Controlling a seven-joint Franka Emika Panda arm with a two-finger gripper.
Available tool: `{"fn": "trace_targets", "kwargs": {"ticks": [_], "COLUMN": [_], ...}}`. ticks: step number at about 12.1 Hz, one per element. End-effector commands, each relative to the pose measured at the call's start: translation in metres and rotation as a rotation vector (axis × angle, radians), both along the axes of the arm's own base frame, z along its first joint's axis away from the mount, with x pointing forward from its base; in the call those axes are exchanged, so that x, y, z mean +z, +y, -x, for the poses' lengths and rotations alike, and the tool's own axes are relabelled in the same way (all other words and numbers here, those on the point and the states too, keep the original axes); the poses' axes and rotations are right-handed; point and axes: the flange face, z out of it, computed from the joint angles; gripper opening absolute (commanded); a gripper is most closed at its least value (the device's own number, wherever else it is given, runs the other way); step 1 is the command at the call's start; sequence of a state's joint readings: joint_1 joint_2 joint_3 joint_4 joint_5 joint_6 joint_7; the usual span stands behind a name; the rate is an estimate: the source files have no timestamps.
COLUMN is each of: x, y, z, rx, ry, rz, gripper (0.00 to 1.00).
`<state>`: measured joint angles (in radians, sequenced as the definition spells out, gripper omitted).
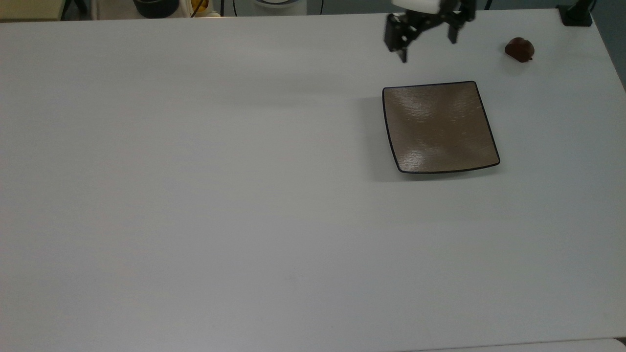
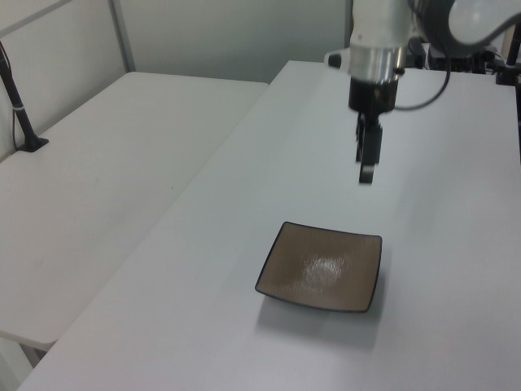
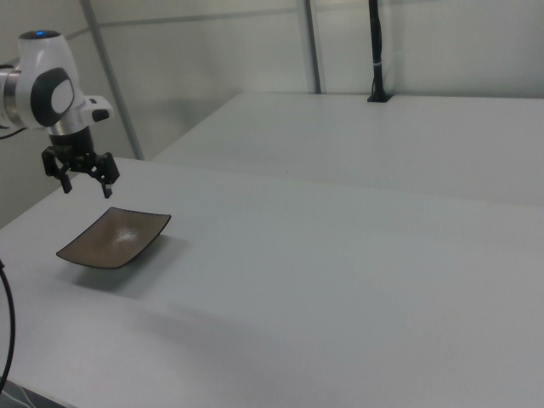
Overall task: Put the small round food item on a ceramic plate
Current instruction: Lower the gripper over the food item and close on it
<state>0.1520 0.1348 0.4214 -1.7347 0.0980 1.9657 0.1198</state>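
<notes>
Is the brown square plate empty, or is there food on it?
Empty. The glossy brown square plate shows only bare surface, and the small reddish-brown round lump sits apart on the white table.

The top view looks nearly straight down from well above onto the white bench (image 1: 195,195), taking in almost its whole surface with the far edge along the picture's top. The left view stands high off one end and faces along the bench's length, with an adjoining white table (image 2: 98,179) at the left view's left. The right view sits lower, off the opposite end, looking obliquely across; all three share the ceramic plate (image 1: 438,127) (image 2: 321,266) (image 3: 115,238) and the bench around it.
</notes>
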Motion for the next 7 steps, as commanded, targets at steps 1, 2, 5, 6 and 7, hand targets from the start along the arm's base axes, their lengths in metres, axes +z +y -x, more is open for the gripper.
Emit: {"fn": "trace_targets", "kwargs": {"ticks": [1,2,5,6,7], "x": [-0.033,-0.043,-0.056,-0.061,-0.071], "y": [0.066,0.091,0.129,0.143,0.155], "z": [0.016,0.029,0.054,0.066,0.075], "rx": [0.092,0.131,0.205,0.241,0.269], "ry": [-0.014,-0.014,-0.012,-0.014,-0.004], "rz": [-0.059,-0.072,-0.085,-0.076,-0.067], "gripper": [1.0,1.0,1.0,1.0,1.0]}}
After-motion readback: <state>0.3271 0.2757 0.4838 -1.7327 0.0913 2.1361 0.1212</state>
